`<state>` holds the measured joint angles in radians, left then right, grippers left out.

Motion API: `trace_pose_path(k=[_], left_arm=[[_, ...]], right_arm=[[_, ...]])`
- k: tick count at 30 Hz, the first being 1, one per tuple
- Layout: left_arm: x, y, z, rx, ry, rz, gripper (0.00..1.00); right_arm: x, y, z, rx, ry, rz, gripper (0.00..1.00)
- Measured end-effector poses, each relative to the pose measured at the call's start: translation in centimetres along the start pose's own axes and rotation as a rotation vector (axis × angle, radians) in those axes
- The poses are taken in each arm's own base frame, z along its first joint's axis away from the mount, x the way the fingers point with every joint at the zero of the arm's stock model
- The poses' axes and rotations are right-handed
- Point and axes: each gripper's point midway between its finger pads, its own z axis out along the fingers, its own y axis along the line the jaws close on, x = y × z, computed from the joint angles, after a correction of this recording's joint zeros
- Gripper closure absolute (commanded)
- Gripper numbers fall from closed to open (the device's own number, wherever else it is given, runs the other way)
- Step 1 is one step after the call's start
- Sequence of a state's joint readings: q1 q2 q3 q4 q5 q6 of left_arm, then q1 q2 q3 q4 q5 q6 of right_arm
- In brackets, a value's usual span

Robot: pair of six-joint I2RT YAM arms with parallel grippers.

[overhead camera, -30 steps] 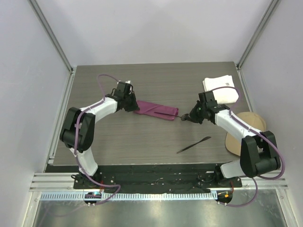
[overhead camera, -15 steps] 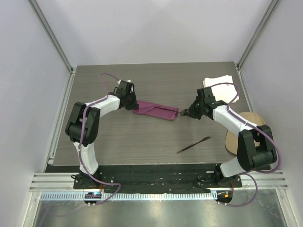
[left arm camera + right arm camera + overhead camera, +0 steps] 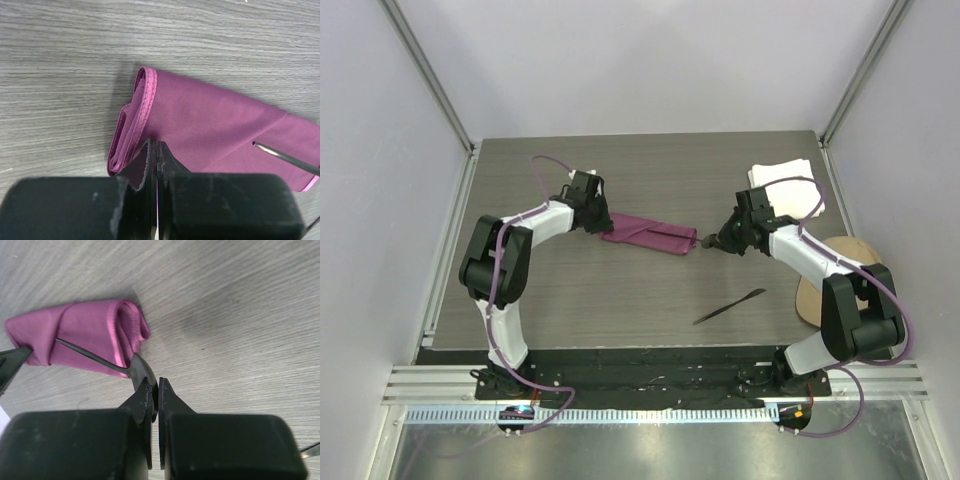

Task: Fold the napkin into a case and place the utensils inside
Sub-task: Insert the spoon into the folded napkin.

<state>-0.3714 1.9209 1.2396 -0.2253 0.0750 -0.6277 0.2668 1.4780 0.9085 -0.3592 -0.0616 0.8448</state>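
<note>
The magenta napkin (image 3: 650, 234) lies folded as a long narrow case at mid-table. My left gripper (image 3: 603, 222) is at its left end, shut on a layer of the cloth (image 3: 210, 120) near the hemmed end; in the left wrist view the gripper (image 3: 157, 150) shows a pink sliver between its jaws. My right gripper (image 3: 710, 242) is at the case's right end, shut on the spoon's black head (image 3: 142, 374). The spoon's thin handle (image 3: 85, 352) reaches across the case's open folds (image 3: 85, 332); its tip shows in the left wrist view (image 3: 280, 156). The second utensil (image 3: 730, 306) lies flat on the table, nearer the front.
A folded white cloth (image 3: 785, 187) lies at the back right, behind my right arm. A tan cap (image 3: 840, 270) sits at the table's right edge. The grey wooden table (image 3: 650, 170) is bounded by white walls and metal posts.
My right gripper has carried the spoon slightly left and back, toward the case's right end. My left arm's elbow has shifted; its gripper stays at the napkin's left end.
</note>
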Motion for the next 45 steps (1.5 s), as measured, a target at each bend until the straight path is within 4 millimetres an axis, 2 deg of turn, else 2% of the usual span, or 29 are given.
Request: trace_pose_path(k=[4, 11, 18, 29, 38, 45], left_arm=[[0.3, 0.2, 0.3, -0.006, 0.009, -0.001, 1.0], [0.4, 0.3, 0.4, -0.007, 0.011, -0.002, 1.0], [0.4, 0.3, 0.4, -0.008, 0.011, -0.005, 1.0], [0.4, 0.2, 0.4, -0.007, 0.012, -0.012, 1.0], [0.4, 0.2, 0.4, -0.008, 0.012, -0.019, 1.0], [0.4, 0.2, 0.4, -0.008, 0.012, -0.019, 1.0]], right_arm=[[0.6, -0.6, 0.3, 0.007, 0.011, -0.001, 0.99], [0.2, 0.2, 0.9, -0.032, 0.003, -0.004, 0.99], [0.6, 0.0, 2.0, -0.018, 0.025, -0.004, 0.99], [0.3, -0.2, 1.8, -0.007, 0.011, -0.025, 0.99], [-0.3, 1.3, 2.7, -0.015, 0.015, -0.035, 0.99], [0.2, 2.1, 4.0, -0.036, 0.042, -0.035, 0.99]])
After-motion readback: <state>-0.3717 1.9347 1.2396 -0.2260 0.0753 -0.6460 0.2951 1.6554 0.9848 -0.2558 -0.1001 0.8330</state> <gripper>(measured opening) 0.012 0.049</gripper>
